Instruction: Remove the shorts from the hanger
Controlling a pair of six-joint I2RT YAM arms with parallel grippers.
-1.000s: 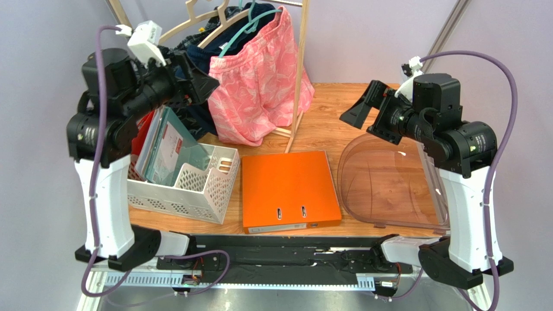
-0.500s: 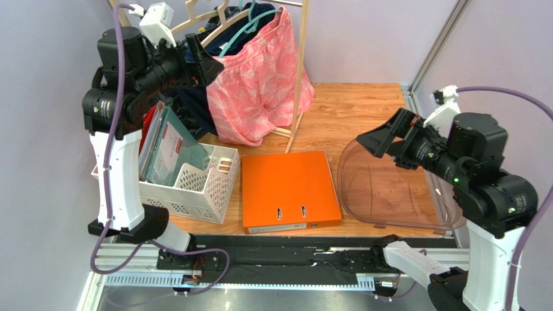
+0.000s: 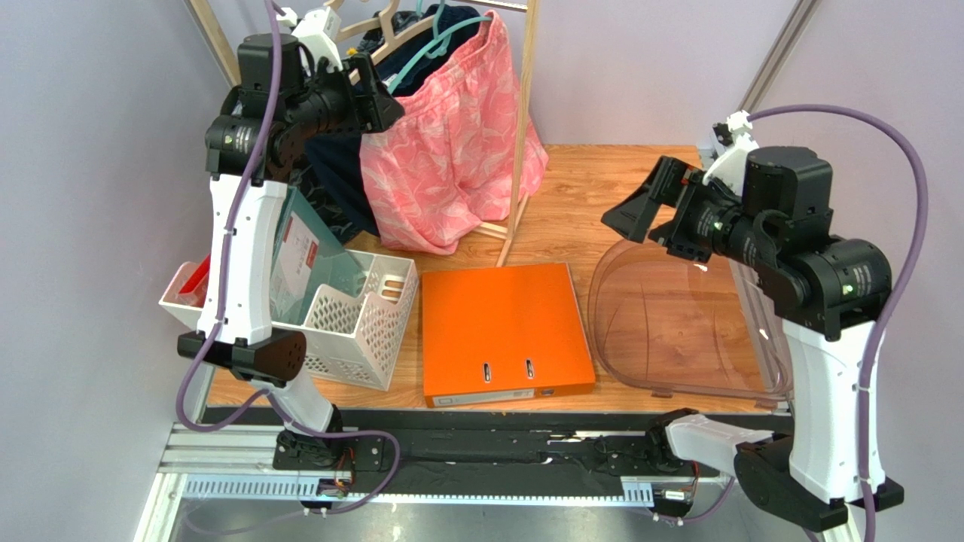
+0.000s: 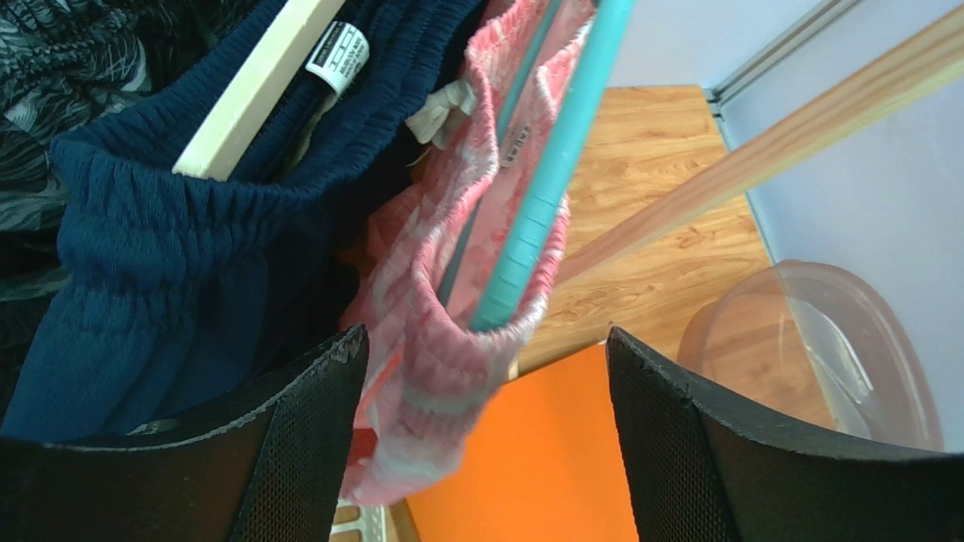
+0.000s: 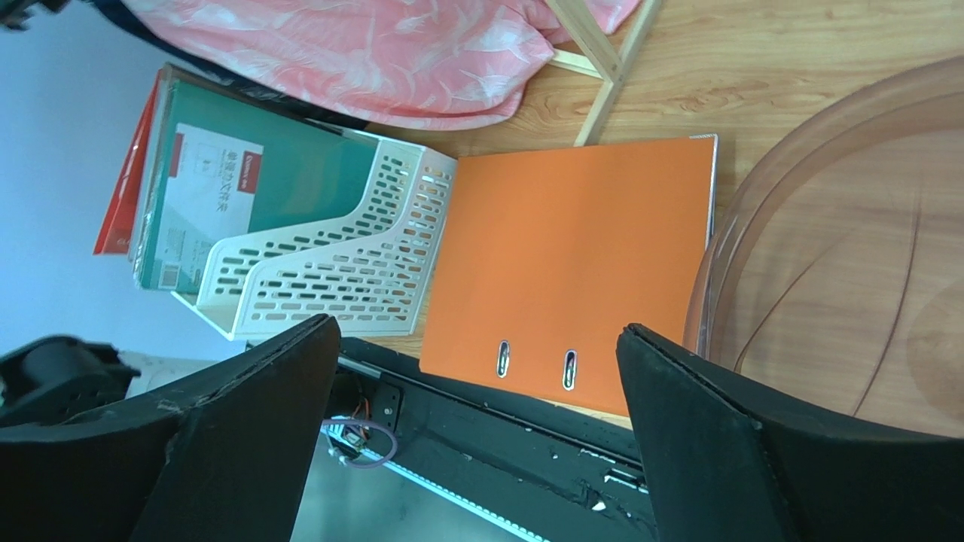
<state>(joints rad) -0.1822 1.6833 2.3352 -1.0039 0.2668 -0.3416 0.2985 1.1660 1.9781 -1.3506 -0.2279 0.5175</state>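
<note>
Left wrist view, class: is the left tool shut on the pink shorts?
No; the left tool is open, its fingers wide apart either side of the shorts.

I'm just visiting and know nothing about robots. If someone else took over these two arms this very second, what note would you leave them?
Left gripper: open, empty, raised at the wooden rack. The waistband end of the shorts sits just ahead between its fingers, apparently untouched.
Right gripper: open, empty, in the air near the clear tub.
The shorts hang by the waistband on the teal hanger, beside the navy shorts.
Done: nothing removed yet.
Left: grip the waistband and slide the shorts off the hanger.
</note>
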